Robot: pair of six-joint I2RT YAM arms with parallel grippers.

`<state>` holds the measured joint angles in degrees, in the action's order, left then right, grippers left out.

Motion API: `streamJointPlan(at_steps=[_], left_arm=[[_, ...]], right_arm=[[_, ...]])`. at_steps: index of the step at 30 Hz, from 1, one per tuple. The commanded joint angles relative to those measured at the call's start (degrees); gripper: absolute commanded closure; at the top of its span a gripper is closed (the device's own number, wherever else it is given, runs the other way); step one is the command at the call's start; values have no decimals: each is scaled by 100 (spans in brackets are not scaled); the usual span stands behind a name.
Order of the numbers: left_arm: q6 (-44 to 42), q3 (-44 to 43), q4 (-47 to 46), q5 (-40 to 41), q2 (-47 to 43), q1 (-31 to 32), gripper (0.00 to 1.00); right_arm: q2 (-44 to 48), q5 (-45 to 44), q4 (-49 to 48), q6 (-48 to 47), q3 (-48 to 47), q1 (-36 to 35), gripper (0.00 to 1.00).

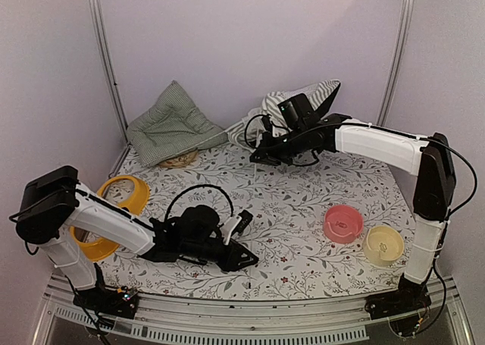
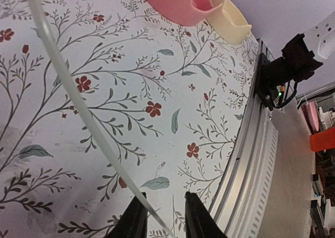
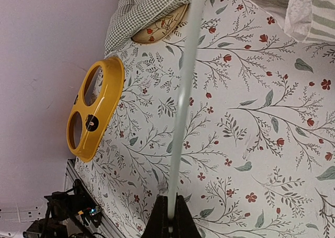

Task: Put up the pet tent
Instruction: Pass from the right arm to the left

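The green-and-white striped fabric pet tent (image 1: 320, 95) lies crumpled at the far side of the floral-cloth desk (image 1: 303, 193), just right of a green checked square cushion (image 1: 170, 125). The right hand (image 3: 170, 221) sits beside the tent and is clenched on a thin translucent white pole (image 3: 183, 102). The pole runs across the desk toward the near edge, where the left hand (image 2: 165, 221) is low over the cloth. Its fingers (image 2: 135, 219) stand apart, not pinching, with the pole passing loosely between them. A yellow two-ring bowl holder (image 3: 107, 107) lies at the left, and a pink bowl (image 1: 343, 224) and a pale yellow bowl (image 1: 383, 245) sit together at the right.
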<state>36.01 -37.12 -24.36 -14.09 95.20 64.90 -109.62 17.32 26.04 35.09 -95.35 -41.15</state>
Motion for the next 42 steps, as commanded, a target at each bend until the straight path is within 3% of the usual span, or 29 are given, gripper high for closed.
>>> streamJointPlan(at_steps=[1, 24, 27, 29, 39, 42], left_arm=[[211, 20, -274, 387, 95, 203, 74], [341, 126, -385, 665, 295, 443, 78], [351, 150, -381, 726, 247, 453, 86], [341, 176, -311, 860, 138, 460, 100], [5, -94, 605, 1832, -882, 361, 100], [-3, -111, 725, 2027, -1145, 315, 100]], right_arm=[[-137, -396, -249, -55, -237, 249, 100], [-138, -431, -232, -29, -282, 369, 100], [-138, -428, -213, -29, -287, 377, 100], [-138, -437, -206, -37, -278, 382, 100], [132, -512, -283, -122, 411, 375, 100], [316, -582, -301, -196, 695, 379, 85]])
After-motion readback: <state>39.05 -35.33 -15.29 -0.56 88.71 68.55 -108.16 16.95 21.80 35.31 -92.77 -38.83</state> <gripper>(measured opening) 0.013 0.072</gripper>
